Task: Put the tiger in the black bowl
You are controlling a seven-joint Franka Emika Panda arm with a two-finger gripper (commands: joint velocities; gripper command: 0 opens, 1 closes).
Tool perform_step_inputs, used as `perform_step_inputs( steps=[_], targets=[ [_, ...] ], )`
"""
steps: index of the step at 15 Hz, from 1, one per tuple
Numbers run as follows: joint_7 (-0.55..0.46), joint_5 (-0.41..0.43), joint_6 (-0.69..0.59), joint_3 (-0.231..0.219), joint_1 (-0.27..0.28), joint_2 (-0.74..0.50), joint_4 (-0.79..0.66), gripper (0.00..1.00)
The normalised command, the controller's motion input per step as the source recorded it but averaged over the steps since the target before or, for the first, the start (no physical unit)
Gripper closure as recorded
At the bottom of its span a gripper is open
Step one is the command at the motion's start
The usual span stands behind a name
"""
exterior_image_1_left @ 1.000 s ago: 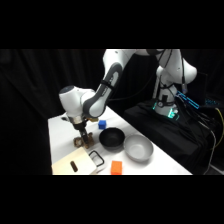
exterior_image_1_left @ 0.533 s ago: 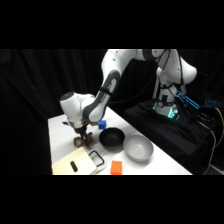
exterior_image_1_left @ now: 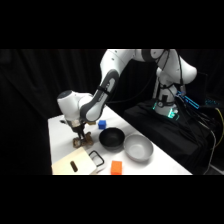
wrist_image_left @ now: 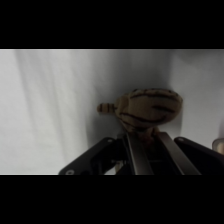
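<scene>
From my remote station, I record the claw (exterior_image_1_left: 80, 134) low over the left part of the white tabletop (exterior_image_1_left: 60, 145), reaching down from the white arm (exterior_image_1_left: 107, 85) that arcs in from the upper right. In the wrist view the two fingers (wrist_image_left: 136, 155) rise from the bottom edge and converge on the underside of the tiger (wrist_image_left: 145, 110); they stand narrowly apart with the toy's lower part between them, so I judge the claw clamped on the tiger. The tiger is a tan, lumpy figure with dark stripes, and one small limb sticks out to its left in that view. In the side view it shows as a small brown lump at the claw tips, at or just above the tabletop; I cannot tell whether it touches the surface.

The black bowl (exterior_image_1_left: 111, 138) sits to the right of the claw, near but apart from it. A blue cube (exterior_image_1_left: 102, 124) lies just behind the black bowl. A grey bowl (exterior_image_1_left: 138, 148) stands just beside the black bowl on its right. An orange block (exterior_image_1_left: 116, 167) lies near the front edge. A pale board (exterior_image_1_left: 75, 164) occupies the front left corner.
</scene>
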Motion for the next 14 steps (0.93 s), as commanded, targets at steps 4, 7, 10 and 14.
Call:
perform_step_inputs(
  steps=[4, 7, 10, 14],
  targets=[
    [0.05, 0.014, -0.31, -0.014, 0.013, -0.10, 0.12, 0.96],
    [0.03, -0.015, -0.37, -0.025, 0.035, -0.44, -0.12, 0.95],
    [0.04, -0.064, -0.32, -0.045, 0.058, -0.57, -0.28, 0.94],
    [0.04, -0.097, -0.12, -0.043, 0.066, -0.57, -0.49, 0.94]
  ],
)
